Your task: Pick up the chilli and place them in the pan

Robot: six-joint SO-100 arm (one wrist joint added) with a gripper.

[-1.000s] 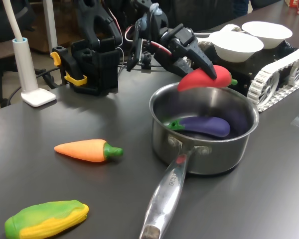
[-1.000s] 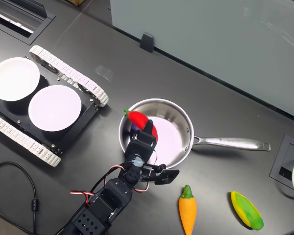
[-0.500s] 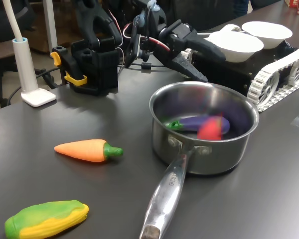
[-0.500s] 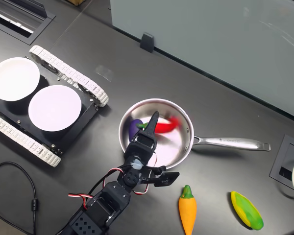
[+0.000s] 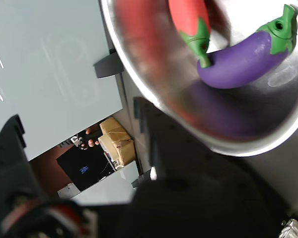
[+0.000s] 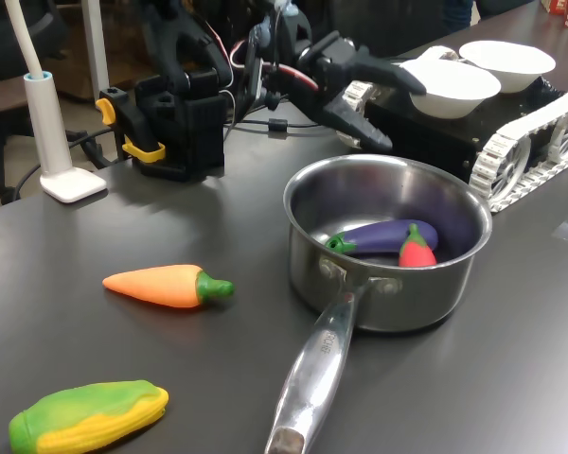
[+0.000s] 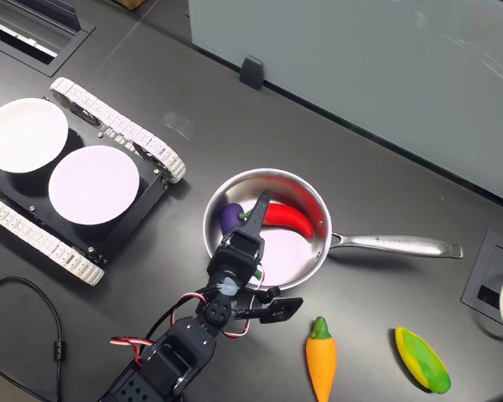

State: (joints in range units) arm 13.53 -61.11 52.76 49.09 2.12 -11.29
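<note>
Two toys sit in the pan point(image 6: 386, 248) right now: I see the chilli point(image 7: 287, 217) lying on the pan floor, its green cap touching the purple eggplant point(image 6: 383, 236). In the first exterior view most of the chilli is hidden behind the near pan wall; only a red end pokes up. In the wrist view the chilli is cut off at the picture's edge and the pan rim is blurred.

My jaws point(image 6: 386, 112) hang spread apart over the far rim of the pan in the first exterior view, holding nothing. In the second exterior view only one dark finger shows clearly, and it covers part of the eggplant.

On the tabletop point(image 6: 123, 236), the carrot point(image 6: 168, 286) and the corn point(image 6: 87, 415) lie to the first exterior view's left of the pan handle, well apart from the pan. Beyond the pan, two white bowls point(image 7: 92, 183) rest on a tracked vehicle point(image 7: 117, 130).
</note>
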